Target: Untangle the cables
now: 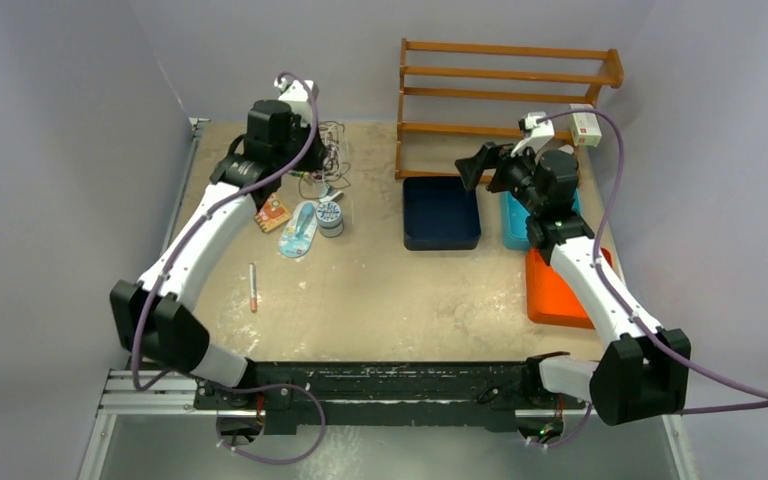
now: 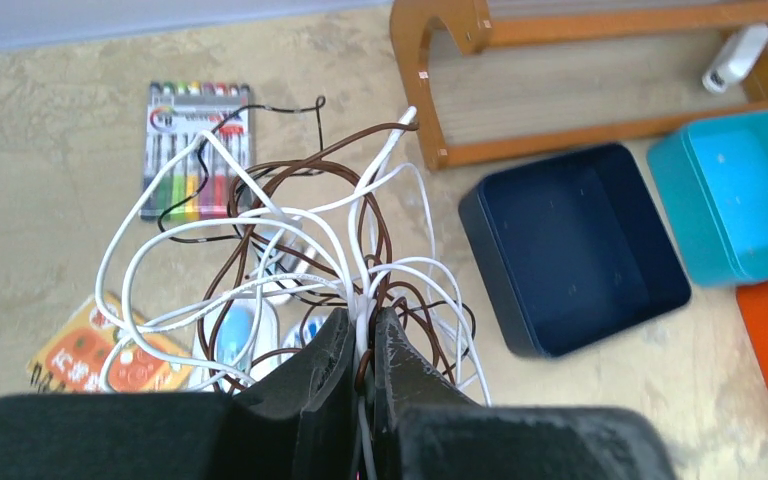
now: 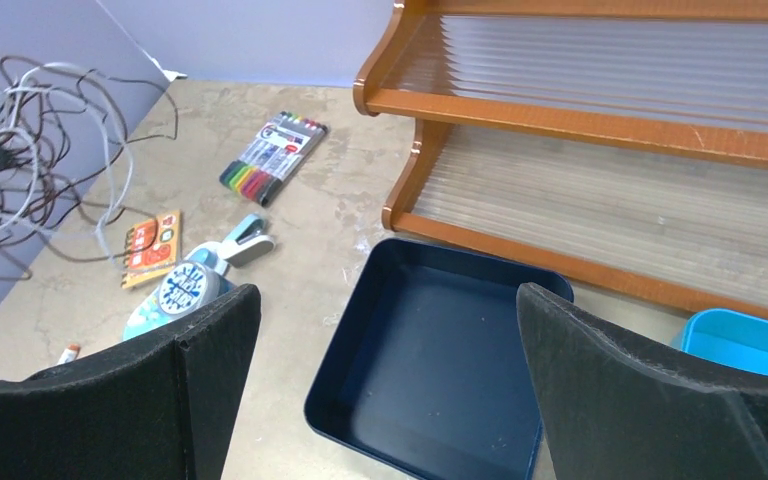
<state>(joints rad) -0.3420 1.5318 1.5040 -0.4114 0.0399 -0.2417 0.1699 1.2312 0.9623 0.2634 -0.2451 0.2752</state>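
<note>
A tangle of thin white and dark brown cables (image 2: 290, 230) hangs in loose loops from my left gripper (image 2: 365, 335), which is shut on several strands and holds the bundle above the table at the far left. In the top view the cables (image 1: 332, 150) sit just right of the left gripper (image 1: 305, 140). The bundle also shows at the left edge of the right wrist view (image 3: 20, 150). My right gripper (image 3: 388, 340) is open and empty, hovering above the navy tray (image 3: 430, 350), well apart from the cables. In the top view the right gripper (image 1: 475, 170) points left.
Under the cables lie a marker pack (image 2: 198, 150), an orange card (image 1: 272, 213), a round lidded tub and a blue blister pack (image 1: 298, 232). A pen (image 1: 252, 287) lies nearer. A wooden rack (image 1: 505, 90), teal bin (image 2: 730, 195) and orange tray (image 1: 550, 290) stand at the right.
</note>
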